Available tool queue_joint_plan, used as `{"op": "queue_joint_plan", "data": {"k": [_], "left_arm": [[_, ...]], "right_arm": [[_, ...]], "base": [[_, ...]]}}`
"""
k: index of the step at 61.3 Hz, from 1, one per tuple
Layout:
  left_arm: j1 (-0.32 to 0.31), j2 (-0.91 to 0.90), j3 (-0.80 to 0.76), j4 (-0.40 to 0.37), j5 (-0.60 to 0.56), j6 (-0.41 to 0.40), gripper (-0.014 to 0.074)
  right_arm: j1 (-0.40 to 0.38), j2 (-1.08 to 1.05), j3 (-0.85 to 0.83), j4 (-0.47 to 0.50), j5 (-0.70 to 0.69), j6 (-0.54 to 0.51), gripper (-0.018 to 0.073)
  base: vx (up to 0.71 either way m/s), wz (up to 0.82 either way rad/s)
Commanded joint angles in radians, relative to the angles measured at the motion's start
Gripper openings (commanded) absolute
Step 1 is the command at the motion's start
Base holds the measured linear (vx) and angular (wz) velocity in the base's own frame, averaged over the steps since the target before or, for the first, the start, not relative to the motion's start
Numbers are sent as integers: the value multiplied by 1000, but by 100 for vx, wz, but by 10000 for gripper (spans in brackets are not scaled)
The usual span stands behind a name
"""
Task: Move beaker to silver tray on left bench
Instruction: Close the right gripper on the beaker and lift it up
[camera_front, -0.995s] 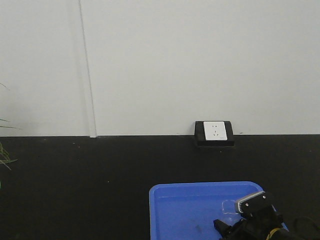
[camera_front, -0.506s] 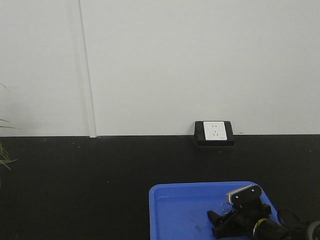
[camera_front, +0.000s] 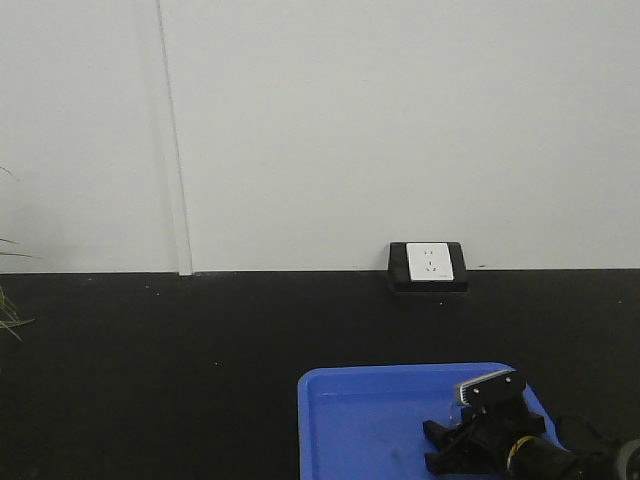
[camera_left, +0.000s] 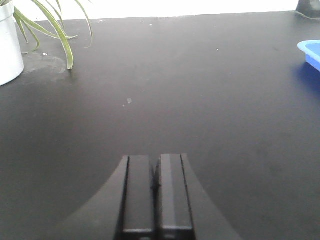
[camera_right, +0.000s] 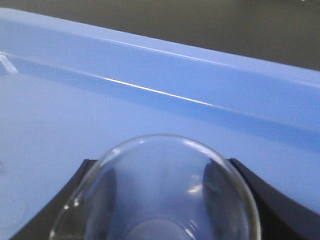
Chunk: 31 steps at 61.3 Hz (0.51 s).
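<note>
The beaker (camera_right: 160, 195), clear glass, stands in the blue tray (camera_right: 150, 70) and fills the bottom of the right wrist view. My right gripper (camera_right: 159, 172) is around it, with a dark finger (camera_right: 97, 175) pressed against each side of the glass. In the front view the right gripper (camera_front: 470, 445) sits low over the blue tray (camera_front: 370, 405) and hides the beaker. My left gripper (camera_left: 156, 165) is shut and empty over the bare black worktop (camera_left: 200, 100). The silver tray is out of view. I cannot tell whether this worktop is the left bench.
A white pot (camera_left: 9, 45) holding a green plant stands at the far left of the worktop. A wall socket (camera_front: 429, 265) sits at the back against the white wall. The blue tray's corner (camera_left: 311, 50) shows at the right of the left wrist view.
My right gripper moved left and forward over the spot in the blue tray where the beaker stood. The beaker no longer shows in the front view.
</note>
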Motion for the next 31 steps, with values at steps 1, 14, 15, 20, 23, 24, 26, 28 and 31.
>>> {"op": "queue_joint_plan", "data": {"k": [1, 14, 15, 20, 23, 24, 26, 28, 31], "left_arm": [[-4, -8, 20, -8, -79, -1, 1], [-4, -8, 20, -8, -79, -1, 1], [-4, -8, 20, -8, -79, -1, 1], [-4, -8, 20, -8, -79, -1, 1], [-4, -8, 20, -8, -79, -1, 1], [-4, -8, 20, -8, -79, -1, 1], [-4, -8, 20, -8, -79, -1, 1], [-4, -8, 20, -8, -79, -1, 1], [-4, -8, 20, -8, -79, -1, 1]], "right_arm": [[0, -108, -22, 3, -40, 43, 188], [3, -274, -22, -98, 100, 62, -17], [5, -287, -22, -106, 112, 65, -17], [23, -356, -22, -129, 176, 112, -17], [39, -401, -22, -129, 210, 150, -15], [45, -414, -22, -129, 219, 163, -15], [61, -439, -22, -129, 237, 187, -15], [78, -470, -23, -129, 255, 202, -15], [100, -511, -23, -129, 277, 217, -14]], "base": [[0, 0], [0, 0], [0, 0], [0, 0], [0, 0], [0, 0], [0, 0], [0, 0], [0, 0]]}}
